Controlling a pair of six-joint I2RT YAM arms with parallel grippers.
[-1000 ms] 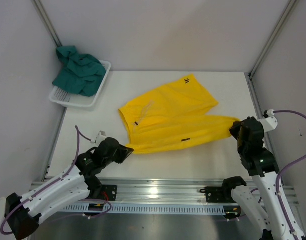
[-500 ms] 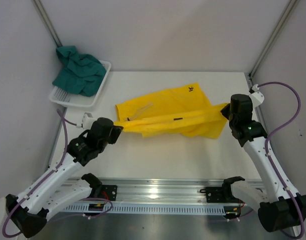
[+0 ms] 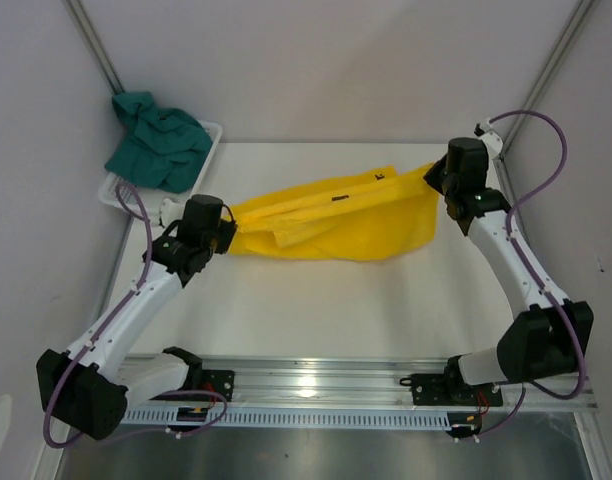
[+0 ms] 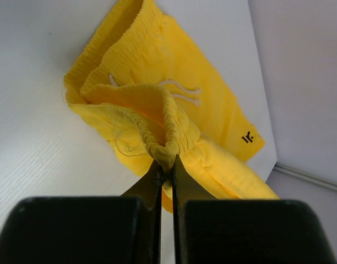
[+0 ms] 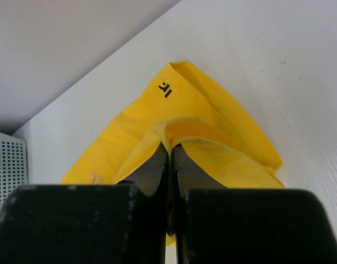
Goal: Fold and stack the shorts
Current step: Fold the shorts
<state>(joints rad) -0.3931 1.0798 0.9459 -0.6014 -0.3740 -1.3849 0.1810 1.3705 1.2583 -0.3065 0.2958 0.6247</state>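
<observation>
Far left: teal shorts (image 3: 158, 140) heaped in the white basket (image 3: 136, 203). Left gripper (image 4: 166, 166) clenched on the gathered waistband of the yellow shorts (image 3: 336, 225), which stretch between both grippers, their lower part lying on the table (image 3: 316, 300). Right: right gripper (image 5: 169, 146) clenched on the opposite edge, near the black logo (image 5: 165, 88).

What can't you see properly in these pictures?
Top view: the green shorts are bunched up, hiding their own shape and most of the basket.
Top view: the logo on the yellow shorts is too small to read.
Right wrist view: the left edge cuts off the basket.
</observation>
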